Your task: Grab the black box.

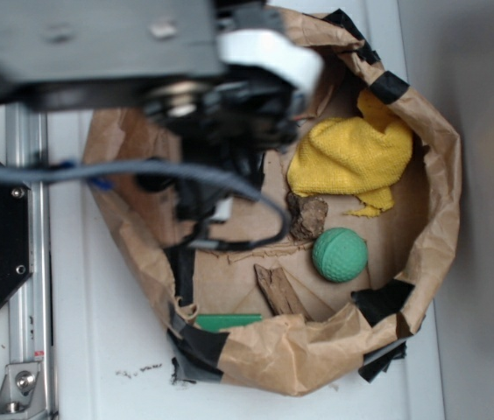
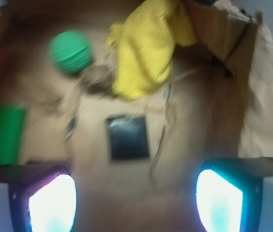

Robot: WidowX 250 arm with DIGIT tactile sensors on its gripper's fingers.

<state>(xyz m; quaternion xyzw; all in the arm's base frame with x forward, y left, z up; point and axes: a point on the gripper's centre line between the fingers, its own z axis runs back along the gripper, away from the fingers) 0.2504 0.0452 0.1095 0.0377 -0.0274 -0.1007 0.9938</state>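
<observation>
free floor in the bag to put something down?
Bare brown floor surrounds the black box, widest between it and the gripper, whose fingers stand apart. Crowded farther in: green ball, yellow cloth, bark pieces.

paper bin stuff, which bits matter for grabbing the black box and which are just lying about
Belongs to the job:
black box
gripper, open above it

Just lying about:
green ball
yellow cloth
wood pieces
flat green block

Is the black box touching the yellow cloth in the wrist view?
No, the black box lies alone on the brown paper floor, with a clear strip of paper between it and the yellow cloth.
</observation>
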